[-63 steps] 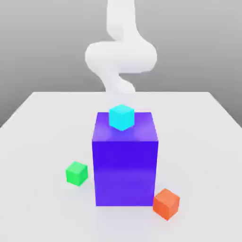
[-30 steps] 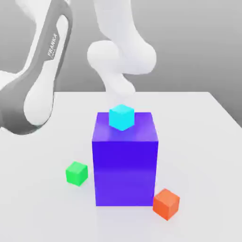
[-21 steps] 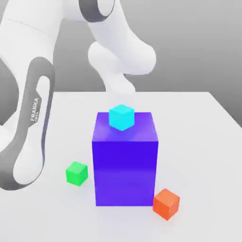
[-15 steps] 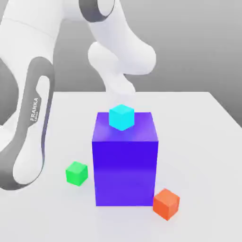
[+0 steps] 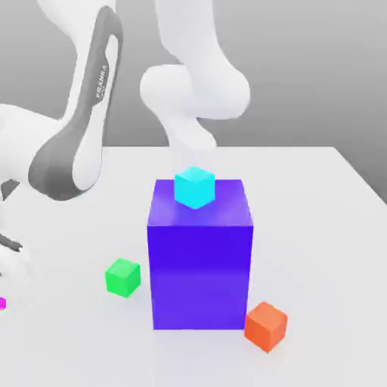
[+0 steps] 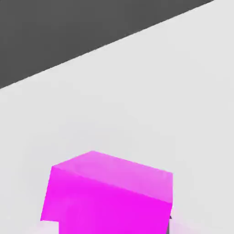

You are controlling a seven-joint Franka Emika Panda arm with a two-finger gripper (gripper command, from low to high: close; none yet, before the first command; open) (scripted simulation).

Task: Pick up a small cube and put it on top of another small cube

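Low at the exterior view's left edge, the arm [image 5: 79, 121] bends down over the worktop [image 5: 317, 219], its end effector closed around the pink cube [image 6: 109, 196], well apart from the green cube [image 5: 122, 277].

Table [image 5: 317, 196]: smooth, faintly glossy white. Blue-purple block [image 5: 200, 261]: glossy, smooth. Pink cube [image 6: 109, 196] between jaws: smooth, plain finish.

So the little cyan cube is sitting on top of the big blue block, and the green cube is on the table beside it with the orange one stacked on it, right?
Not quite. The exterior view shows the orange cube on the table by itself, on the far side of the big blue block from the green cube. The cyan cube does sit on the block.
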